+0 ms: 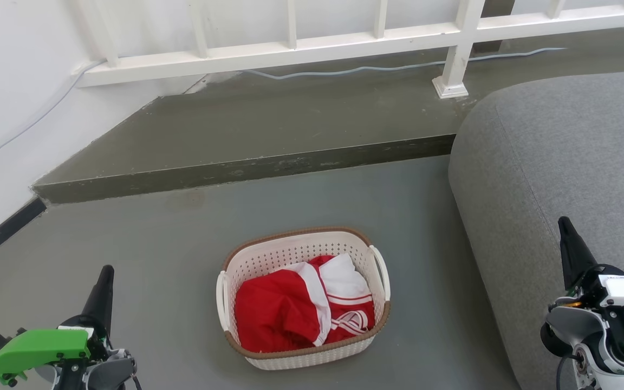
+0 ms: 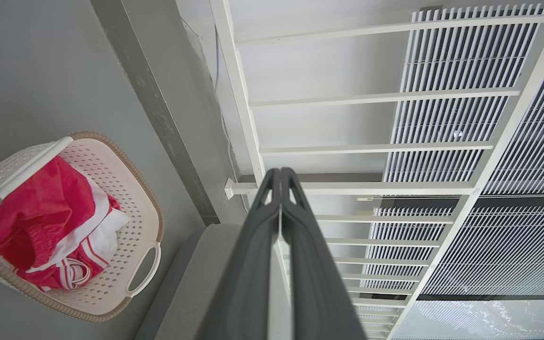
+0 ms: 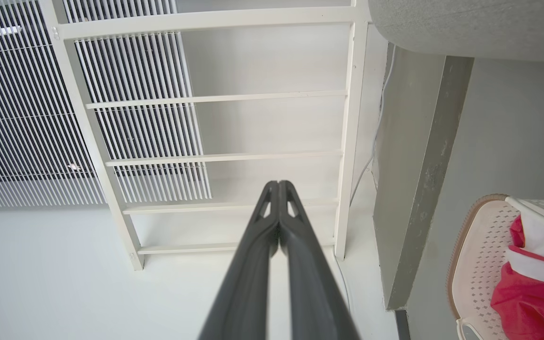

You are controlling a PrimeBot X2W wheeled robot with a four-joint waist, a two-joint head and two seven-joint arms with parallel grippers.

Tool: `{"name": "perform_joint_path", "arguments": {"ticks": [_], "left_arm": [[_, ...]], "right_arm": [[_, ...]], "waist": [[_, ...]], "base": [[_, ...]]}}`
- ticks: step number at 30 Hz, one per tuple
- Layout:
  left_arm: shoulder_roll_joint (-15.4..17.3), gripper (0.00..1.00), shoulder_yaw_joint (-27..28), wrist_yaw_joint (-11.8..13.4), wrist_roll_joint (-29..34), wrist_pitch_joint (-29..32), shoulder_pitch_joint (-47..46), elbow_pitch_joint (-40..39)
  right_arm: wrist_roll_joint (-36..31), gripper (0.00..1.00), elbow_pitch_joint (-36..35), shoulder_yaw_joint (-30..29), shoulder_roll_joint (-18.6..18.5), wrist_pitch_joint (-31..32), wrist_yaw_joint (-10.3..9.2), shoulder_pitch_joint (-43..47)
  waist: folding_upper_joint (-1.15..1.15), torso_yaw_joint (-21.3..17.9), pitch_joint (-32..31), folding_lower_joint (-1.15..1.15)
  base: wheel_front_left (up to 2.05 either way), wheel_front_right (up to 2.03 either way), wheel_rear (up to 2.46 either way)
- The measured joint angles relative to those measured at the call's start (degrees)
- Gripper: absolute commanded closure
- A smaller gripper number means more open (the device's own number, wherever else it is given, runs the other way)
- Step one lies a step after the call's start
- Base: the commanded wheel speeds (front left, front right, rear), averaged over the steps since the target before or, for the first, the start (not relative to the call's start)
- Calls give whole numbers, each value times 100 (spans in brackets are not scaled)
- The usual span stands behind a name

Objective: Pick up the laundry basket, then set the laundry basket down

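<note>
A small cream-white perforated plastic laundry basket (image 1: 290, 253) with a brown woven-look rim stands on the smooth grey floor (image 1: 155, 244), in the open space between the robot's two arms and apart from both. A crumpled red-and-white garment (image 1: 285, 309) fills most of the basket, and a white loop handle (image 1: 381, 271) shows on the side nearest a rounded grey fabric sofa (image 1: 561, 162). The left gripper (image 1: 107, 271) hovers at the lower left of the head view, its long dark fingers (image 2: 253, 245) pressed together along their length and holding nothing. The right gripper (image 1: 563, 222) is raised in front of the sofa at the lower right, its own fingers (image 3: 253, 255) likewise closed tip to tip on nothing. Both point away from the robot, toward a raised grey concrete step (image 1: 263, 124) that runs across the floor beyond the basket. A white slatted railing (image 1: 290, 49) stands on the step against the white wall, with a thin pale cable (image 1: 371, 69) trailing along its foot.
</note>
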Motion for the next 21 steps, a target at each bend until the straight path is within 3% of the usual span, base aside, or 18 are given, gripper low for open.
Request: {"name": "perform_joint_path", "arguments": {"ticks": [21], "left_arm": [[-2, 100, 12, 0, 0, 15, -4, -3]], "right_arm": [[-1, 100, -1, -7, 3, 1, 0, -2]], "waist": [[0, 0, 1, 0]], "base": [[0, 0, 0]]}}
